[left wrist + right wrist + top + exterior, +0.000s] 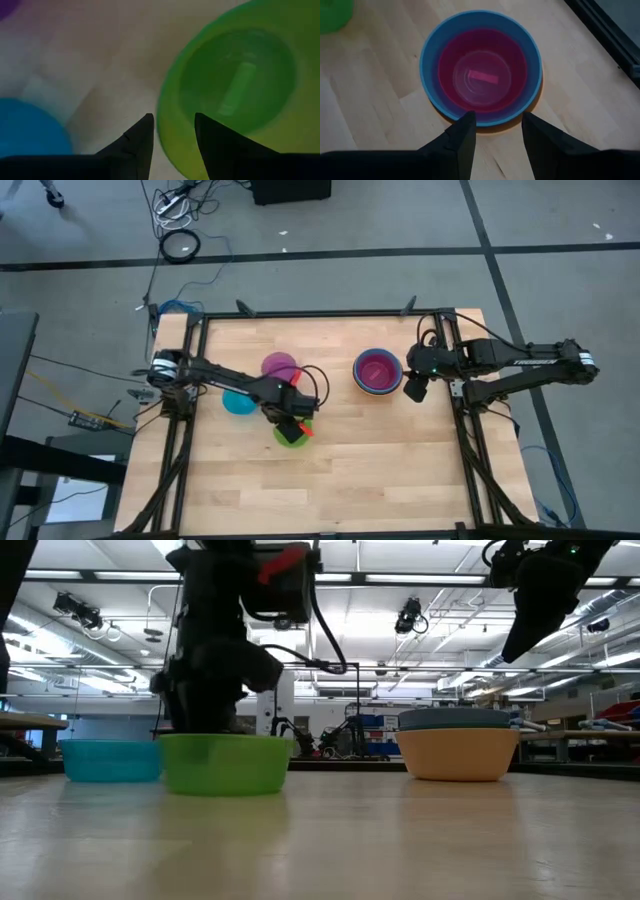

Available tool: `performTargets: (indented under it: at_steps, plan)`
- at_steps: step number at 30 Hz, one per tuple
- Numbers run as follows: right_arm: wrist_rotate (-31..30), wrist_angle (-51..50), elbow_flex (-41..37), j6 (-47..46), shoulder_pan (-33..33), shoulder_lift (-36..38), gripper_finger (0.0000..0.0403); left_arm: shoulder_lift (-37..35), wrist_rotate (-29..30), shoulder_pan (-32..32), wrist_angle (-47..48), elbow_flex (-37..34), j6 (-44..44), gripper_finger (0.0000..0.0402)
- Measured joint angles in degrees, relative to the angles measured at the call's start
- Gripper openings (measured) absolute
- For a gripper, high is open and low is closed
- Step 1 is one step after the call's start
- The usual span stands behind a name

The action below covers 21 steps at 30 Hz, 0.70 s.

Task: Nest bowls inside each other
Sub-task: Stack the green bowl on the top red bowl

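A green bowl (291, 436) (222, 762) (235, 75) stands upright on the table near its middle. My left gripper (289, 423) (172, 117) points down at it, open. One finger is inside the bowl and one outside, with the rim (167, 131) between them and a gap on both sides. A cyan bowl (237, 402) (108, 760) and a purple bowl (280, 366) stand apart nearby. At the right, a pink-red bowl (480, 70) sits in a blue bowl (427, 65), which sits in an orange bowl (460, 755). My right gripper (415, 388) (497, 117) hovers open beside this stack.
Black frame rails (180, 460) run along the table's left and right sides, and each arm's base stands on its own side. Bare wood (330, 490) lies between the bowls and the near edge.
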<state>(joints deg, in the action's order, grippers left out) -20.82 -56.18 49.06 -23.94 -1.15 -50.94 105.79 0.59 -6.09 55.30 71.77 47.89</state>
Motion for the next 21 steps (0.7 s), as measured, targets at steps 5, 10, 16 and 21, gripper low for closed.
performTargets:
  at_steps: [5, 10, 16, 21]
  plan:
    - [0.0, 0.0, 0.0, 0.04, 0.0, -0.02, 0.0146, 0.71, -0.91, 0.0, -2.27, 0.62, -2.1, 0.007]
    - [-0.41, -0.02, 0.0, 0.82, 0.0, -0.02, 0.0146, -0.43, 3.48, 0.02, -2.5, 7.14, -6.86, 0.0008]
    - [-7.1, 2.47, 0.0, 3.54, 1.76, 4.03, 0.0141, -1.1, 14.2, 5.18, -10.41, 21.2, -19.7, 0.0004]
    - [-8.91, 7.07, 0.02, 4.24, 5.03, 13.08, 0.0138, -0.12, 13.71, 13.21, -24.97, 24.81, -30.3, 0.0003]
